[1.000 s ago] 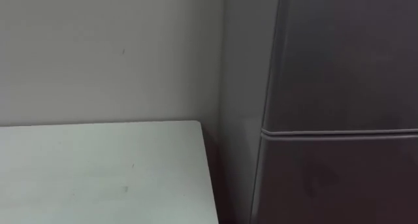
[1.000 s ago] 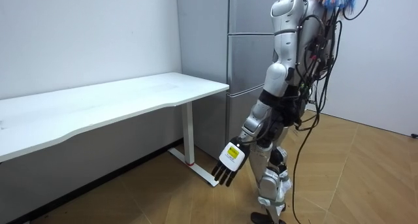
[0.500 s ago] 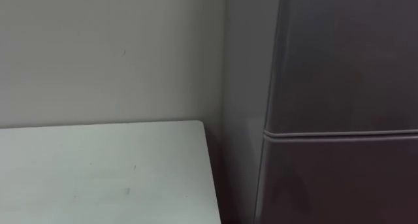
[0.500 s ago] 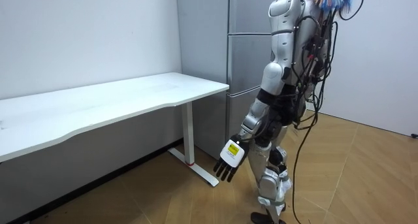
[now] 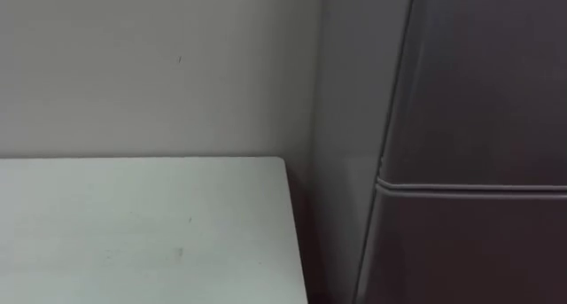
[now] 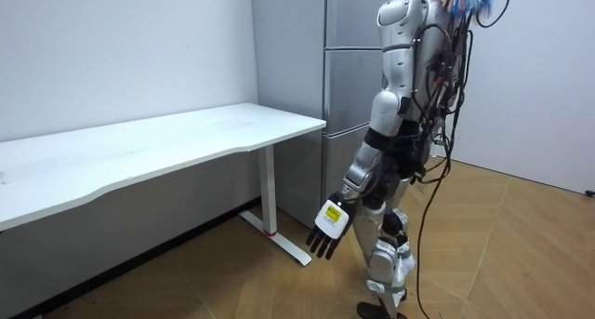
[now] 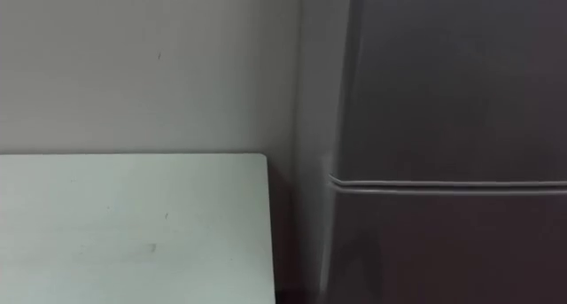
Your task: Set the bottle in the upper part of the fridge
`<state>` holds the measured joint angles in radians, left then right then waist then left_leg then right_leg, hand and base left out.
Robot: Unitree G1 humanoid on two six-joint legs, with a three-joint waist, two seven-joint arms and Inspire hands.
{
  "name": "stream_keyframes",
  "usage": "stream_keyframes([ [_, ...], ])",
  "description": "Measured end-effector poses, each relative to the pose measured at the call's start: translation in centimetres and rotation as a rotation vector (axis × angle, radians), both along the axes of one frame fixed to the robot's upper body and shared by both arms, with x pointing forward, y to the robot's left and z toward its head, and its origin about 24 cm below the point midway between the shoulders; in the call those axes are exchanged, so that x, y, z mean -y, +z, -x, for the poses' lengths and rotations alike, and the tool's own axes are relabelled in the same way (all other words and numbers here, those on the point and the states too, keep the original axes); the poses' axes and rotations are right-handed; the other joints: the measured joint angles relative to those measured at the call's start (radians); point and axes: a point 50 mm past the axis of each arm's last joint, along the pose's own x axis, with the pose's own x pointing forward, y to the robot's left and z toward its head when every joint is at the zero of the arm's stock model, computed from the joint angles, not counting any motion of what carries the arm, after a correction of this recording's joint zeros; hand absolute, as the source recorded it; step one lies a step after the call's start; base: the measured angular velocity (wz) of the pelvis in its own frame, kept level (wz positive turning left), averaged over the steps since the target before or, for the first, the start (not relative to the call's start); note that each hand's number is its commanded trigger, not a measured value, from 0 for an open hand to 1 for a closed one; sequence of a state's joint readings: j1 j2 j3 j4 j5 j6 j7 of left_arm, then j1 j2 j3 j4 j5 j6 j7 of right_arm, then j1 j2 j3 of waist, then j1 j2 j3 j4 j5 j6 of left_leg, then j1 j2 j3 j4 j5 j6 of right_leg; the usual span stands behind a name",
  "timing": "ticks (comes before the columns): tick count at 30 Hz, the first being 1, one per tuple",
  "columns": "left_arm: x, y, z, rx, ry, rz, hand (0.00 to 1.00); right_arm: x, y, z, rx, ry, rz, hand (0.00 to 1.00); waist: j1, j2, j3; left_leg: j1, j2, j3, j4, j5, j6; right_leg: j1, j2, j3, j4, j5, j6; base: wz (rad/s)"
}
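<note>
Robot stands facing the fridge. The left hand (image 6: 327,233) hangs by the thigh, fingers straight, holding nothing. The table (image 5: 133,224) is alongside, and the fridge (image 5: 478,91) beyond has its doors closed. Where the bottle is cannot be told. Judged light, rigid, smooth, liable to slip: grip mid-body, upright

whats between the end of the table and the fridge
Nothing: a narrow bare gap separates the white table from the fridge, with plain wall behind it, seen in both eye views.
</note>
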<state>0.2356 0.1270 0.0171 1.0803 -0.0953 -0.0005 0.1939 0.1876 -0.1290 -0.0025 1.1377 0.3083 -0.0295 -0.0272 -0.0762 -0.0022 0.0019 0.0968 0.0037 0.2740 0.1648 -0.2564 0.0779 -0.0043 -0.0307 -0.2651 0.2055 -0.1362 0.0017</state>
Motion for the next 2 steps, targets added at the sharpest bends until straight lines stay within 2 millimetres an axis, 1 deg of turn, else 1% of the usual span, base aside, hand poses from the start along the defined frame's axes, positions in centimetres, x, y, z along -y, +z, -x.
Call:
stream_keyframes([
  [2, 0.03, 0.0, -0.2, 0.003, -0.002, 0.001, 0.0, 0.01, -0.04, 0.17, -0.006, -0.006, -0.005, 0.0, 0.004, 0.003, -0.0018, 0.002, 0.002, -0.004, 0.001, 0.0, 0.0, 0.007, 0.001, -0.01, -0.002, 0.004, -0.001, 0.08],
])
